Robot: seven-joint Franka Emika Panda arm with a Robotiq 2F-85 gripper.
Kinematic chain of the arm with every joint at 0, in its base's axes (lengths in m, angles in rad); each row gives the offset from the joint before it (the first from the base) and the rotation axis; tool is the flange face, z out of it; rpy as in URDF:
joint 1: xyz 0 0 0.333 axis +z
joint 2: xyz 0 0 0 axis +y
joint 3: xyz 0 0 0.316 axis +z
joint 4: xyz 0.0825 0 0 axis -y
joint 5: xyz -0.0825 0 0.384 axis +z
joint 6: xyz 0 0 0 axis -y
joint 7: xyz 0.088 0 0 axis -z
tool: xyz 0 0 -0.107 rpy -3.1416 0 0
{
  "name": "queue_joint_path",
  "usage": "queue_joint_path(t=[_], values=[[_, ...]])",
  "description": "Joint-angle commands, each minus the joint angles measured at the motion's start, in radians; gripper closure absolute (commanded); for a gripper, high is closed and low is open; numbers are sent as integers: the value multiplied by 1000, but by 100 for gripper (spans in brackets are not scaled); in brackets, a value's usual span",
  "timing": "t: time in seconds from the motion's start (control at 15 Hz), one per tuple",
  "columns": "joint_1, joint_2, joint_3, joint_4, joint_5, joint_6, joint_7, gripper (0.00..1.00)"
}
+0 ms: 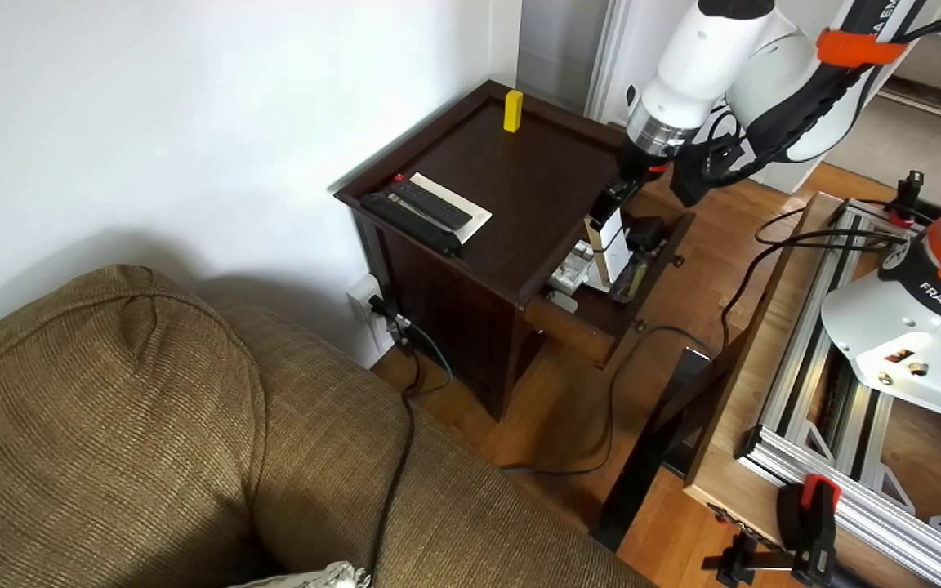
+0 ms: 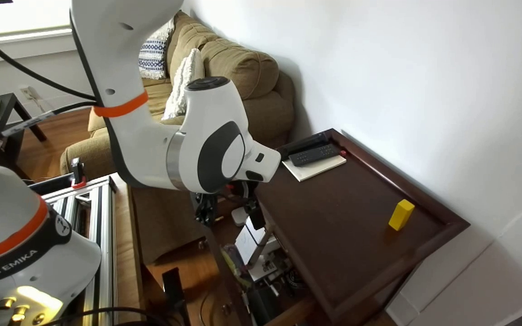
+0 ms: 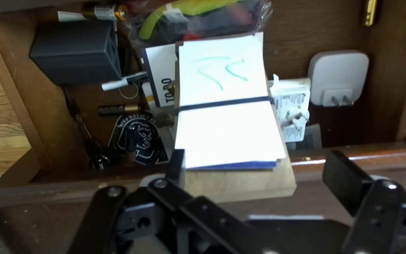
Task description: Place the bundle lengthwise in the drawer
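The bundle is a pale wooden block with white papers strapped to it by a dark band. It stands on end, tilted, in the open dark brown drawer in both exterior views: bundle [image 1: 613, 245], [image 2: 249, 242]; drawer [image 1: 573, 328], [image 2: 231, 277]. In the wrist view the bundle [image 3: 224, 134] has its near end between the fingers, above the drawer [image 3: 293, 40]. My gripper [image 3: 256, 158] is open around that upper end. One finger lies along the bundle's left edge, perhaps touching; a wide gap separates the other finger. The gripper also shows in an exterior view [image 1: 604, 208].
The drawer holds a black box [image 3: 76, 53], a bagged item [image 3: 196, 17], a white plug adapter [image 3: 338, 76] and other small things. On the table top [image 1: 544, 171] are a yellow block [image 1: 513, 112], a remote [image 1: 434, 204], a white pad [image 1: 477, 219] and a dark bar [image 1: 409, 223].
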Motion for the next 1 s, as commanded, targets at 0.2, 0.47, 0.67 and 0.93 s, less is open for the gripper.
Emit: queue_joint_path(t=[0.2,0.47,0.67,0.93], values=[[-74,56,55,23,-20,-27,-51,0],[-72,61,50,41,-10,-55,-74,0],[-58,71,32,68,-2,-47,-79,0],[-54,93,32,101,0,-33,-76,0]])
